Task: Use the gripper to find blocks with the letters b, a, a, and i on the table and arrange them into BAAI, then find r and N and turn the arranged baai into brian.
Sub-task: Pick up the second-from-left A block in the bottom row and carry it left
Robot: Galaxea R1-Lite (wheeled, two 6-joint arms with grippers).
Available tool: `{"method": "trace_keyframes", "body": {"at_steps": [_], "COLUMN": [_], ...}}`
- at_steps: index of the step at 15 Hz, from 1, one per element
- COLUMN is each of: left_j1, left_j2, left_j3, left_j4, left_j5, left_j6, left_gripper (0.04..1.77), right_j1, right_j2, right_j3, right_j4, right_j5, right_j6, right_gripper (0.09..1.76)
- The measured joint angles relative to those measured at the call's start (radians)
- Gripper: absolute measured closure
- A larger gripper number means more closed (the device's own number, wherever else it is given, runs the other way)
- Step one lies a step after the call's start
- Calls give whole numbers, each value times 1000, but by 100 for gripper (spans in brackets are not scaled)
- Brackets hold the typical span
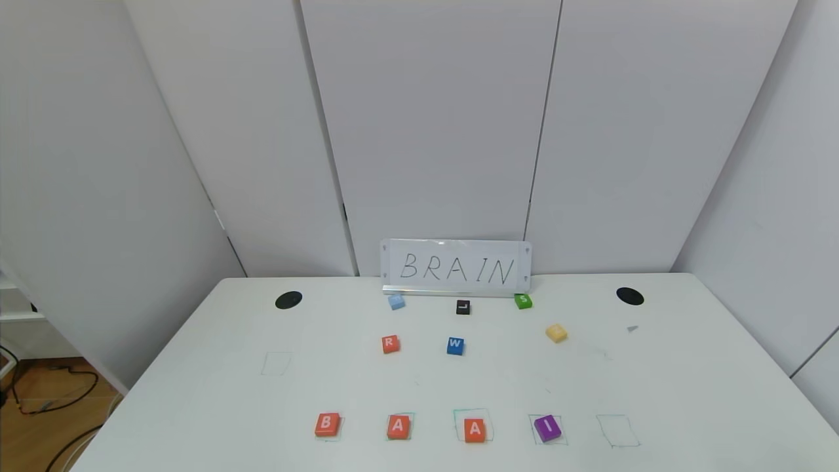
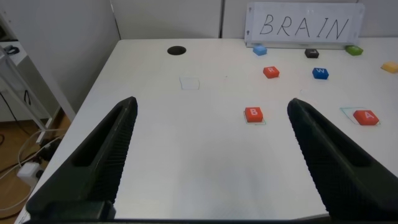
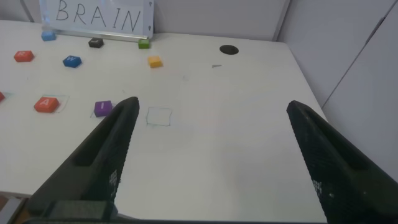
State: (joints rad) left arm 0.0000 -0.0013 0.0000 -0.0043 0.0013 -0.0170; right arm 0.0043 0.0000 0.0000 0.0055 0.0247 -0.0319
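The front row on the table [image 1: 688, 393] already reads B [image 1: 327, 424], A [image 1: 398, 427], A [image 1: 474, 430], I [image 1: 547, 427], so the step in hand looks to be the change toward the word on the sign [image 1: 456, 267] that stands at the table's far edge. Taking the purple I as landmark: the two A blocks and the B lie in line to its left, and an empty drawn square [image 1: 617, 431] sits just to its right. The r [image 1: 390, 343] lies farther back and to the left of the I, beside the blue W block [image 1: 455, 345]; the yellow N [image 1: 556, 333] lies almost straight behind the I, well apart from it.

To do this well, I would fetch the r first, coming down square over it so the fingers clear the W beside it. The row needs a gap after the B, so the A next to the B must come out before the r goes in, and each block should land flat inside its outline.

The left gripper [image 2: 211, 162] hangs above the table on the B side, its fingers [image 2: 106, 155] spread wide, holding and touching nothing. The right gripper [image 3: 208, 162] hovers beyond the I, over the empty square's side, fingers [image 3: 102, 155] equally wide apart and empty.
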Motion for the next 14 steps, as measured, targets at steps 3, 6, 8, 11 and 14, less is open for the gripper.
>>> {"method": "trace_keyframes", "body": {"at_steps": [3,6,8,11,14], "left_j1": [0,0,0,-1,-1], "left_j2": [0,0,0,0,0], "left_j3": [0,0,0,0,0], "left_j4": [0,0,0,0,0], "left_j5": [0,0,0,0,0], "left_j6": [-1,0,0,2,7], "left_gripper": [9,9,9,9,9], "right_j1": [0,0,0,0,0], "right_j2": [0,0,0,0,0], "right_j3": [0,0,-2,-16,-42], "right_j4": [0,1,4,61,75], "right_j5": [-1,-17,-18,-23,-15], "right_j6": [1,15,15,11,16], "right_gripper": [14,14,14,14,14]}}
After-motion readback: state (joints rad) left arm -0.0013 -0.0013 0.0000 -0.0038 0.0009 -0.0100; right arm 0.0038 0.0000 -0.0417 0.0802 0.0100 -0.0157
